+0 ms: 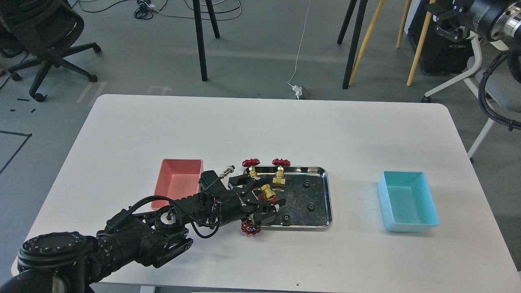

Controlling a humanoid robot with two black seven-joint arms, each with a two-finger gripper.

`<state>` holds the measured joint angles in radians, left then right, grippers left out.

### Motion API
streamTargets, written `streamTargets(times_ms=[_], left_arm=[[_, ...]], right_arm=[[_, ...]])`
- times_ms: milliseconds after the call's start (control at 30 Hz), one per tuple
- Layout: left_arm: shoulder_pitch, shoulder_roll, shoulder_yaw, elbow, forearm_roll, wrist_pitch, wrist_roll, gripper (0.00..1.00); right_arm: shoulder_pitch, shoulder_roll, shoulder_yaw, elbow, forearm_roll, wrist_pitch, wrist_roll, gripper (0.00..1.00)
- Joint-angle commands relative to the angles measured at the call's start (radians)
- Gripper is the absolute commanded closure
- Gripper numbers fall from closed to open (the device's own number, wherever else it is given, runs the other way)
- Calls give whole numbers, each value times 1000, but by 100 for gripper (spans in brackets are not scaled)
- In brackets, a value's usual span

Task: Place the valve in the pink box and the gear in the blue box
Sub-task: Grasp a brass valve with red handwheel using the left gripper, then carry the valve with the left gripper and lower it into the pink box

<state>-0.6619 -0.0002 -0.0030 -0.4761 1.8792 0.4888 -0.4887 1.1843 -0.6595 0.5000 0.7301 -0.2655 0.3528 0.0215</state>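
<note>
Leftmost, black office chair [44,40] on the grey floor beyond the white table [260,130]. Nearer, on the table's left half, pink box [179,181], open side up, partly covered at its near right corner by the left arm. Left gripper [266,199] reaching from the lower left over the left end of the steel tray [321,195], fingers spread apart on either side of a valve [268,192] lying tilted, brass body uppermost, red wheel beneath; whether the fingers touch it, cannot tell. Two more valves [251,166] lying at the tray's far left rim, red handwheels pointing away over the rim, just beside each other. Fourth valve [250,228] at the tray's near left corner, below the gripper, only its red wheel clear. On the tray's dark floor, small black gears: one [305,184] towards the far side, one [310,207] mid-tray, one [286,219] near the front rim. Further right, well apart from the tray, blue box [409,201], open side up. Top right corner, right gripper [441,20] held high off the table, dark and small; fingers apart or together, cannot tell.
</note>
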Motion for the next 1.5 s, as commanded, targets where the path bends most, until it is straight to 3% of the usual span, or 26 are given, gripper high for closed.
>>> streamTargets(times_ms=[0,233,400,500,733,900,1033,1267,1467], left_arm=[[-2,0,0,19,0,0,0,26],[-1,0,0,25,0,0,0,50],[-1,0,1,25,1,0,0,72],[-1,0,0,21,0,0,0,79],[-13,14,-14,5,-18,0,0,79],[-70,110,-17,-99,-116,0,0,78],[-102,232,-17,-194,-195,0,0,78],[-101,529,-12,-475,-206,0,0,78],[-62,696,-9,-567,-206,0,0,78]], right_arm=[[0,0,0,0,0,0,2,1],[-2,0,-1,0,-6,0,2,1],[1,6,-23,-23,-6,0,3,1],[8,24,-34,-47,-6,0,3,1],[12,38,-35,-64,-6,0,5,1],[28,49,-35,-64,-6,0,3,1],[29,64,-34,-75,-6,0,3,1],[37,84,-35,-92,-6,0,5,1],[37,92,-35,-106,-6,0,9,1]])
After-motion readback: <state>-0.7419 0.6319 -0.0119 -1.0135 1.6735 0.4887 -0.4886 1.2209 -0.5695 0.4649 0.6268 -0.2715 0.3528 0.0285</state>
